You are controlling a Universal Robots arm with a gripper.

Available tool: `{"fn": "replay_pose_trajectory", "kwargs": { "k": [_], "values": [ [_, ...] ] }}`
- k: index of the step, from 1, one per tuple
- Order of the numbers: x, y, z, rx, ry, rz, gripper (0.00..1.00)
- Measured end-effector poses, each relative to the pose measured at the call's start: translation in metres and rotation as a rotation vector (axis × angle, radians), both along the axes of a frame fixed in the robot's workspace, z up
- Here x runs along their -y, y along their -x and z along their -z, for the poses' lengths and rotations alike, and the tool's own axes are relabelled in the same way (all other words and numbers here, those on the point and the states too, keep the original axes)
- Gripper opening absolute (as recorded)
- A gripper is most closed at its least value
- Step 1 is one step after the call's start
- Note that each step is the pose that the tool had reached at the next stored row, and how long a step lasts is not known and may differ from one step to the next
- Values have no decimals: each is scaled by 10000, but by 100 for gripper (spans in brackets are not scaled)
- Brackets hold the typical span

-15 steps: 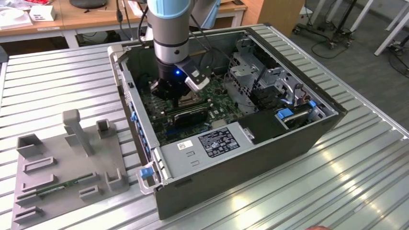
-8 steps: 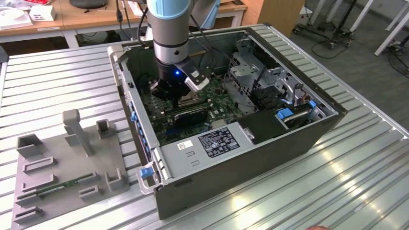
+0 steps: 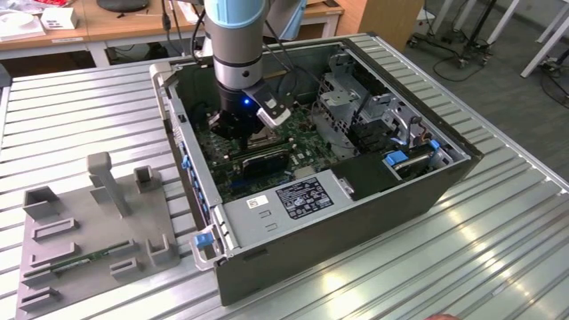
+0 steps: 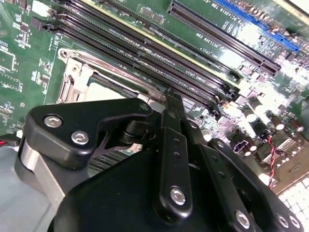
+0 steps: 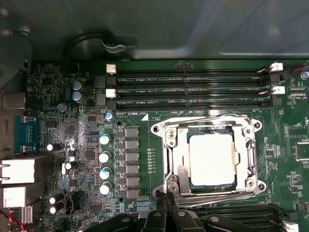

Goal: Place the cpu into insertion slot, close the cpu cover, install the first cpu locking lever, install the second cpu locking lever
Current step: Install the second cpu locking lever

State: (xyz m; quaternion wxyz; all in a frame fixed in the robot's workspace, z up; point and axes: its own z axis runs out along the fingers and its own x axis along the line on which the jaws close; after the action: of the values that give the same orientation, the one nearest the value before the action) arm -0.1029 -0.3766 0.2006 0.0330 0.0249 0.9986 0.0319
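Inside the open dark-grey computer tower case (image 3: 356, 200) lying on the ribbed metal table (image 3: 80, 120), your arm reaches straight down, and its black gripper (image 3: 238, 130) hangs low over the green motherboard (image 3: 266, 157). Look at the first wrist view: the small square cpu with its pale silvery top (image 5: 212, 159) already sits in the insertion slot, the square dark socket with the silvery metal rim (image 5: 169, 145), and the thin silvery cpu cover frame (image 5: 244, 145) lies down around it, so the chip shows through its central window. You can see the gripper's black fingertips (image 5: 166, 203) drawn together into a single point right at the socket's edge, gripping nothing, right beside a bank of long black memory slots (image 5: 193, 89).

In the second wrist view the same pinched fingers (image 4: 174, 111) stand at the socket's metal frame (image 4: 79, 77), with a patch of the chip's pale top (image 4: 104, 92) showing just past the gripper's black linkage. Long black memory slots (image 4: 145, 53) and a blue expansion slot (image 4: 251, 21) run across the board beyond it. Whether the fingertips actually touch a locking lever, you cannot tell from these pictures.

Off to the exterior view's left, well apart from the case, your grey moulded parts fixture (image 3: 89, 233) rests on the table with a narrow green memory stick (image 3: 89, 257) lying in it.
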Motion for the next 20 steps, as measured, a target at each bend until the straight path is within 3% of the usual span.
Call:
{"fn": "replay_pose_trajectory", "kwargs": {
  "k": [2, 11, 20],
  "values": [
    [0, 3, 3, 19, -32, -1, 11],
    [-1, 31, 36, 86, -49, -1, 11],
    [0, 51, 63, 85, -40, -1, 11]
  ]
}}
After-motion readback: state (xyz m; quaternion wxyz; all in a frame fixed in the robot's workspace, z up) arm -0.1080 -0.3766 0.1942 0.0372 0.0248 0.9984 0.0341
